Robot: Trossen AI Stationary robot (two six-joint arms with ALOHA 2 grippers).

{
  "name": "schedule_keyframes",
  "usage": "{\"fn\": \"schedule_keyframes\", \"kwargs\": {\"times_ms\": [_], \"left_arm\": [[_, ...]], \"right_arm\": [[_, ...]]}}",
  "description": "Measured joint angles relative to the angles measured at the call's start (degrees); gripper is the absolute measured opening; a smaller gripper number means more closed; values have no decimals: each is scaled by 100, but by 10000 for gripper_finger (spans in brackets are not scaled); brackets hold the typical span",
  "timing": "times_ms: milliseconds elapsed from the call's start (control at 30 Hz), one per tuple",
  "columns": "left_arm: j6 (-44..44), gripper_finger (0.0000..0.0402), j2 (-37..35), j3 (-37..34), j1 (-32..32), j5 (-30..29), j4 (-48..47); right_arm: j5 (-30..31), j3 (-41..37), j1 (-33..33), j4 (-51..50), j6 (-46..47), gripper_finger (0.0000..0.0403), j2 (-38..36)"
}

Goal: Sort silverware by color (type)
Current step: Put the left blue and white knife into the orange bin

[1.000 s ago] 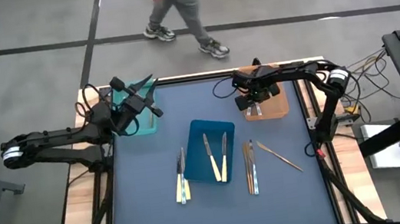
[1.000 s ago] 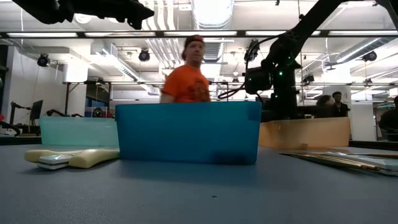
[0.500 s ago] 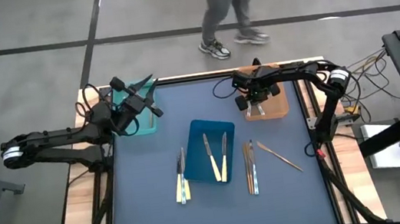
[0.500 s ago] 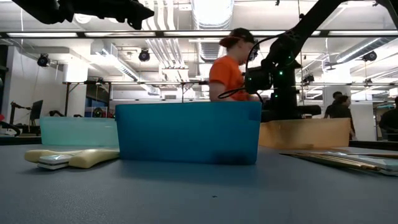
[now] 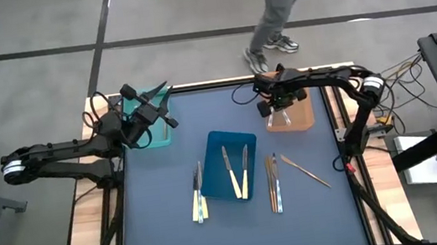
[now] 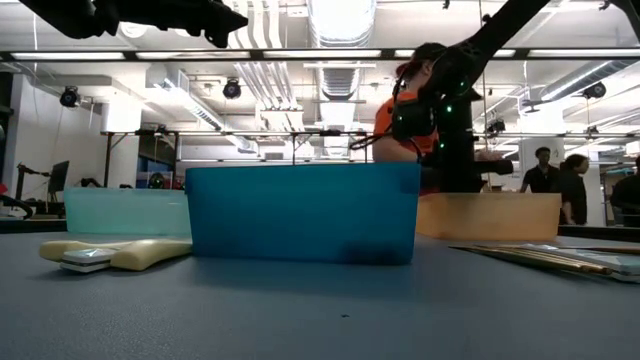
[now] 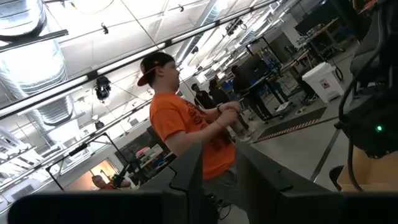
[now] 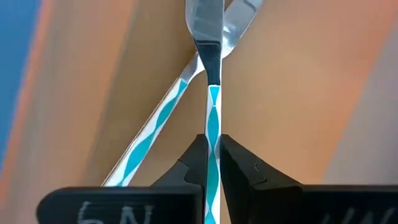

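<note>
High view: right gripper (image 5: 278,108) over orange tray (image 5: 302,116), far right; left gripper (image 5: 161,105) over teal tray (image 5: 155,136), far left; silverware (image 5: 236,171) in and beside blue tray (image 5: 216,152), centre. Right wrist view: fingers (image 8: 198,163) pinch a blue-handled utensil (image 8: 212,118). Left fingers' state: part open, empty
</note>
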Motion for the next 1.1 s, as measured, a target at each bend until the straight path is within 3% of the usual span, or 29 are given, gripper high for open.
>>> {"fn": "schedule_keyframes", "kwargs": {"times_ms": [400,733,1100], "left_arm": [[0,77,0,0,0,2,-7],[0,77,0,0,0,2,-95],[0,77,0,0,0,2,-96]], "right_arm": [[208,34,-151,-872,728,18,-185],[203,-80,-420,-869,1335,18,-185],[271,-122,-459,-873,1311,25,-185]]}}
